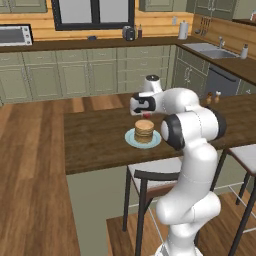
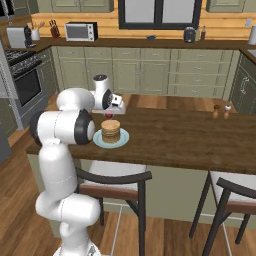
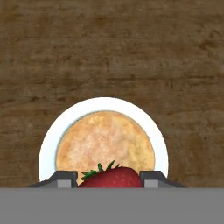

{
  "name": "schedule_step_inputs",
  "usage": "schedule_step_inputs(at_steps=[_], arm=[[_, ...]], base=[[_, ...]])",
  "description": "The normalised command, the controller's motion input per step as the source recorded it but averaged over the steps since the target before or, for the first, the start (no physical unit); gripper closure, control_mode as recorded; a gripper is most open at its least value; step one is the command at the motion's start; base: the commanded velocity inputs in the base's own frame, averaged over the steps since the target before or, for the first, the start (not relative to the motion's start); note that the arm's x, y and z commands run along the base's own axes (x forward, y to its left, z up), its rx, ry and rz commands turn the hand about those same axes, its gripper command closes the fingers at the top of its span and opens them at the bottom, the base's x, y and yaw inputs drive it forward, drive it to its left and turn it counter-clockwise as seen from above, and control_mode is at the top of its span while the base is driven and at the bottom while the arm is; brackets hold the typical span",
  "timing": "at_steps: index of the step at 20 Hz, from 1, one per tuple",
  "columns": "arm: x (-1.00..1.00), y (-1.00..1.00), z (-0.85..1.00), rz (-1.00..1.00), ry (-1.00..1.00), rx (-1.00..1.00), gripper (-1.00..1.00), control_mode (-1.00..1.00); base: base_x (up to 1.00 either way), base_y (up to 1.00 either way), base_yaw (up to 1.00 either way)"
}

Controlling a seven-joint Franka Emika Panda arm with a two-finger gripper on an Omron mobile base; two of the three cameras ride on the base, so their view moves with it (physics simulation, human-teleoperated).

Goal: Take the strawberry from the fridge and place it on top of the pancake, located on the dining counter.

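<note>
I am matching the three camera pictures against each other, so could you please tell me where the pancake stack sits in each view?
Left base view: the pancake is just right of centre, on its plate, under the hand.
Right base view: left of centre, beside the arm's dark elbow joint.
Hand view: lower centre, seen from above, with the strawberry at its lower edge.
Shared landmark: the pale plate on the dining counter.

- strawberry [image 3: 112, 178]: red, green leaves
- pancake [image 3: 105, 143]: tan, mottled golden-brown
- plate [image 3: 51, 142]: pale blue-white
- dining counter [image 3: 109, 48]: dark brown, streaked wood grain
- finger tips [image 3: 62, 179]: dark grey
</note>
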Motion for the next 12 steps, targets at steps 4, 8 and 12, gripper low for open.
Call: schedule_step_inputs(at_steps=[4,8,12], arm=[[-0.10,0.00,-0.39,0.00,0.00,0.00,1.00,-1.00],[-0.02,0.00,-0.39,0.00,0.00,0.00,1.00,-1.00],[0.00,0.00,-0.33,0.00,0.00,0.00,1.00,-1.00]], base=[[0.00,0.00,0.00],[0.00,0.00,0.00],[0.00,0.00,0.00]])
